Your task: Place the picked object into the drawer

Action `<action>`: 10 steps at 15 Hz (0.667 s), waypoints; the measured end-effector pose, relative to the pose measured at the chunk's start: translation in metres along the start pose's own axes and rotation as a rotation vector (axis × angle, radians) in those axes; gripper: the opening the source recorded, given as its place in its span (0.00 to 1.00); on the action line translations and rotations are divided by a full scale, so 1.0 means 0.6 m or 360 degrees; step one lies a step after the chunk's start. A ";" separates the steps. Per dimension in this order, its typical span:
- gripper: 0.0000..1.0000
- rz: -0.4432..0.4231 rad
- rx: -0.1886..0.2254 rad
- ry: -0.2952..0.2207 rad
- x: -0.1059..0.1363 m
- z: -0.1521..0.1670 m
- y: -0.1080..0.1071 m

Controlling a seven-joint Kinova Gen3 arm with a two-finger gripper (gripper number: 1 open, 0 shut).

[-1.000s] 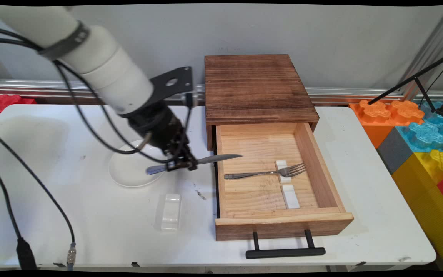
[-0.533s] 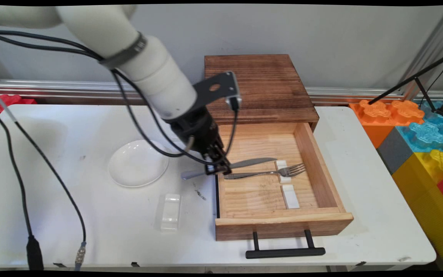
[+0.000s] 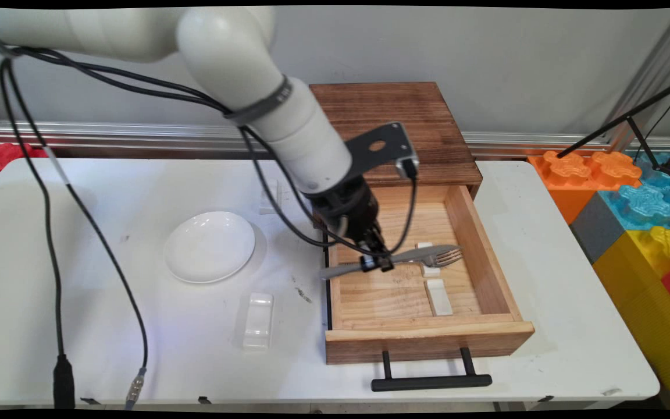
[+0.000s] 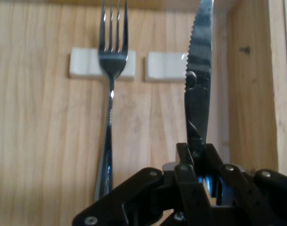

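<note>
The knife is up in the air over the open wooden drawer, clamped by its handle in the end effector, fingers tight on the metal. From the hand view the serrated blade runs straight out ahead, lined up over the right-hand white rest. Just beside it, the fork lies flat on the drawer floor, its tines propped on the other white rest. In the main view the knife's blade covers part of the fork, handle end poking out past the drawer's left wall. Out on the counter, a white plate sits well to the left, and a third white rest lies nearer the front edge.
</note>
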 end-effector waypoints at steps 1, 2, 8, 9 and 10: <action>0.00 0.0001 -0.0003 0.0005 0.005 0.006 0.000; 0.00 0.0002 -0.0007 0.0012 0.012 0.014 0.000; 0.00 0.0021 -0.0029 0.0043 0.050 0.065 0.004; 0.00 0.0025 -0.0032 0.0046 0.054 0.074 0.004; 0.00 0.0030 -0.0033 0.0048 0.057 0.082 0.005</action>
